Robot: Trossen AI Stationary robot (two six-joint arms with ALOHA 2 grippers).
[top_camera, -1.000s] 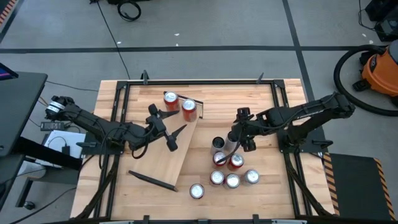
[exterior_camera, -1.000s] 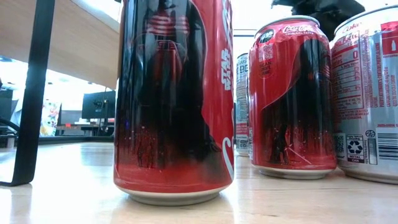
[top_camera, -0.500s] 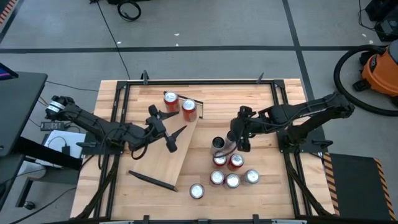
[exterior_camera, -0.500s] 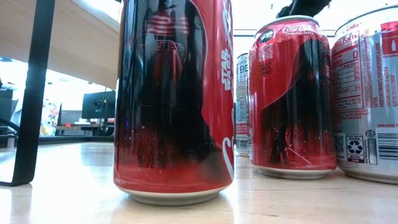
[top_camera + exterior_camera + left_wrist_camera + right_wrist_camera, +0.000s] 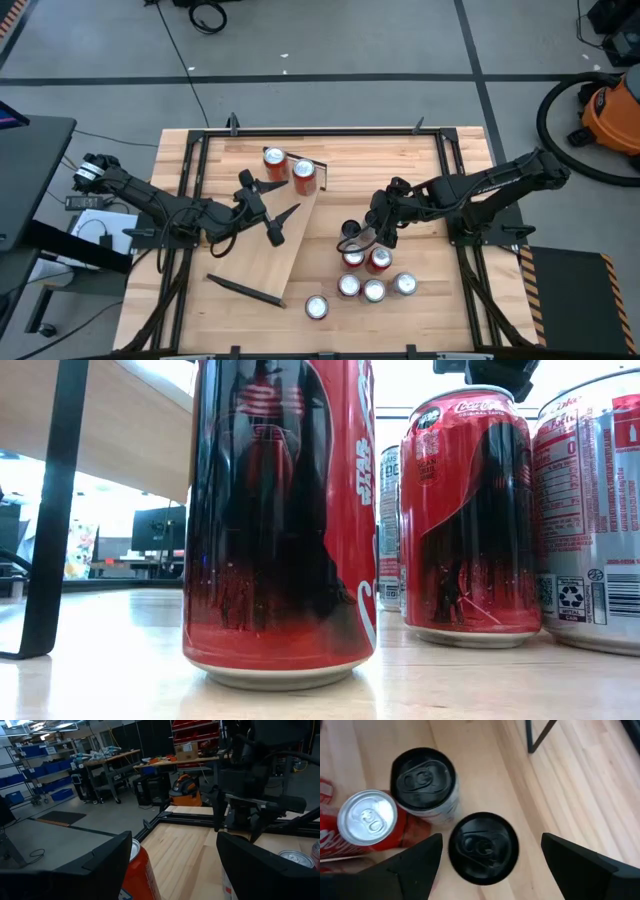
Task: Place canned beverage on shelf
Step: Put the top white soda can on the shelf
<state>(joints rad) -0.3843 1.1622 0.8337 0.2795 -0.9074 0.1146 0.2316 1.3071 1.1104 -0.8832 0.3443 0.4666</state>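
Note:
The shelf (image 5: 285, 245) is a pale plank lying aslant on the table's left half, with a dark bar at each short end. Two red cans (image 5: 273, 159) (image 5: 303, 172) stand at its far end. My left gripper (image 5: 275, 212) hovers open and level above the plank; a red can (image 5: 142, 875) shows close before its fingers. My right gripper (image 5: 490, 840) is open and points steeply down over a black-topped can (image 5: 482, 847), one finger on either side and clear of it. A second black-topped can (image 5: 422, 777) and a red can (image 5: 367, 817) stand beside it.
Several more cans cluster on the table near my right gripper (image 5: 365, 233), toward the near edge (image 5: 373, 290), and one stands alone (image 5: 316, 307). The low view shows the shelf's dark end bar (image 5: 55, 510) upright on the tabletop. A black frame (image 5: 300, 131) rims the table.
My right gripper has rolled about the line it points along and swung a little toward the table's near left, so it now stands over the black-topped cans. Its fingers stay apart. The cans and the shelf have not moved.

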